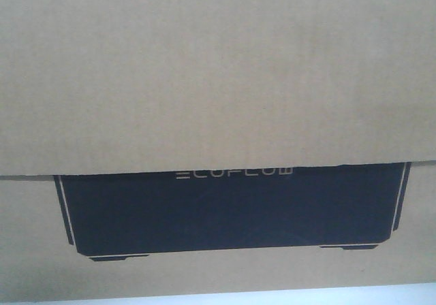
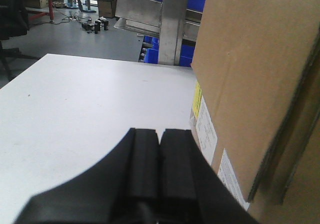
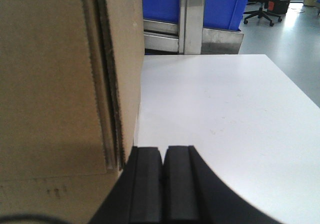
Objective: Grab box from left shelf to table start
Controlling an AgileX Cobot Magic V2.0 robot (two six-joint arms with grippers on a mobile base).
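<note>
The box (image 1: 218,73) fills almost the whole front view, its brown face bearing a black panel (image 1: 231,210) with a pale outline and thin "ECOFLOW" lettering, and an upper flap overlapping the top of that panel. It stands on the white table (image 2: 90,114), a strip of which shows under its lower edge in the front view. In the left wrist view the box rises at the right, white and yellow labels (image 2: 200,115) on its lower side, with the left pincer (image 2: 160,139) just beside it, black pads pressed together and gripping nothing. In the right wrist view the box stands along the table's left side, and the right pincer (image 3: 164,156) sits just beside its corner, pads likewise clenched on nothing. Beyond the table's far edge are silver metal shelf rails (image 3: 192,19) and blue bins (image 3: 220,4); an office chair (image 3: 265,1) stands on the floor farther off.
</note>
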